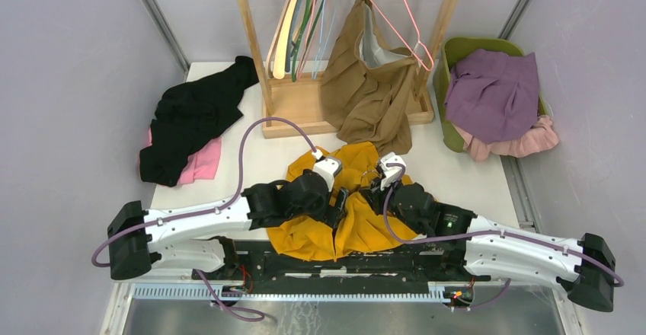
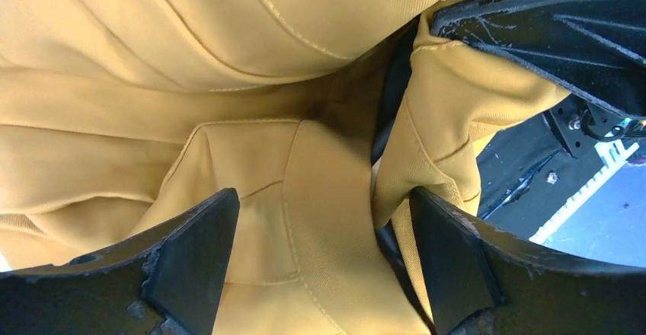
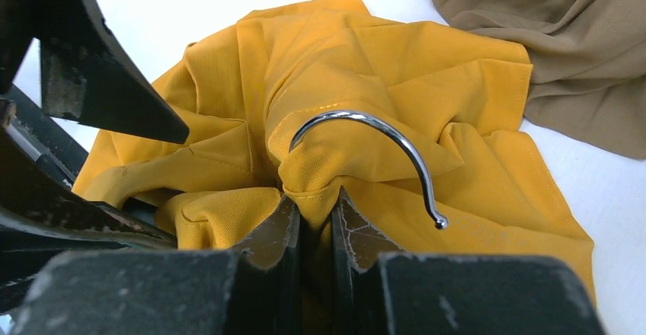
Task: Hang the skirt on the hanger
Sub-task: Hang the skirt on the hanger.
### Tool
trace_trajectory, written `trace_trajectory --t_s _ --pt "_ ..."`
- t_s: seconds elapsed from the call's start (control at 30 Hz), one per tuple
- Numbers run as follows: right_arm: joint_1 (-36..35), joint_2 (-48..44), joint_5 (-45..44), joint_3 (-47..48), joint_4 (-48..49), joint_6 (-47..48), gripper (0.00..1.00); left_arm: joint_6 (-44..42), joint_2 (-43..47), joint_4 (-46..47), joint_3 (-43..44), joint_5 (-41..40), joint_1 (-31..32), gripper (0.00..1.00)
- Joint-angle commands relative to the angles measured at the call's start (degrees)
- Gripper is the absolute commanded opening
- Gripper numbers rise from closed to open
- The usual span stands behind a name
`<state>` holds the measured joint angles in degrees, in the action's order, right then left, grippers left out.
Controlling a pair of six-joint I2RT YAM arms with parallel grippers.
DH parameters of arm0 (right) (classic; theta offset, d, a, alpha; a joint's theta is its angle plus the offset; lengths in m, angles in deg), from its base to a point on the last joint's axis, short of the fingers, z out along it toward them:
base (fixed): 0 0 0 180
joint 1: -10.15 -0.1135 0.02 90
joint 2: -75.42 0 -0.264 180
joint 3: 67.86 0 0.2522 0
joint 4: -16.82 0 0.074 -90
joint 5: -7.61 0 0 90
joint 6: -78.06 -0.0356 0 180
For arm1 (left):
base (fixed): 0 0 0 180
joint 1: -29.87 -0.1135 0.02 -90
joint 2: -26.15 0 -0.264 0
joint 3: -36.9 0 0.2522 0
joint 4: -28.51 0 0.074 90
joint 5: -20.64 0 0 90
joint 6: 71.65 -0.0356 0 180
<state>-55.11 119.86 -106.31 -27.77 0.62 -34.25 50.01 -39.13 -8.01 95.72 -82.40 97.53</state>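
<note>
The skirt [image 3: 426, 61] hides the hanger [image 3: 407, 148] (only its hook [image 3: 343, 113] shows).

Skirt [image 1: 364, 232]: plain mustard yellow, stitching in matching yellow. Hanger hook [image 3: 344, 113]: bright chrome. Left gripper [image 2: 320, 198] and right gripper [image 3: 316, 207]: black fingers, edges scuffed grey. Table [image 1: 472, 175]: white. Rack [image 1: 305, 103]: pale wood. Draped garment [image 1: 369, 91]: plain khaki-brown, on a pink wire hanger [image 1: 404, 27]. Left pile: black garment [image 1: 194, 114] over pink garment [image 1: 202, 164]. Basket [image 1: 487, 46]: olive green, holding purple garment [image 1: 491, 95] and pale pink cloth [image 1: 518, 146]. Cables [image 1: 251, 133]: purple.
</note>
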Motion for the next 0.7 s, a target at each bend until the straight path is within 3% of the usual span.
trace_trajectory --t_s 0.0,0.1,0.4,0.53,0.67 --pt "-0.25 -0.06 3.10 2.57 8.26 -1.80 0.01 -5.25 -2.07 5.88 2.40 0.85 0.44 0.87" --pt "-0.26 -0.15 4.05 2.63 8.62 -1.86 0.01 -5.79 -3.49 6.69 2.14 1.23 0.44 0.73" --pt "-0.23 0.21 5.93 4.00 8.39 -1.96 0.01 -6.86 -6.25 4.74 5.46 1.87 0.45 0.18" --pt "-0.23 0.16 4.82 4.92 6.65 -1.74 0.01 -6.73 -5.38 2.38 6.39 1.41 0.46 0.12" --pt "-0.22 -0.15 4.11 5.00 6.06 -1.61 0.01 -6.20 -2.62 0.02 6.39 1.37 0.46 0.42"
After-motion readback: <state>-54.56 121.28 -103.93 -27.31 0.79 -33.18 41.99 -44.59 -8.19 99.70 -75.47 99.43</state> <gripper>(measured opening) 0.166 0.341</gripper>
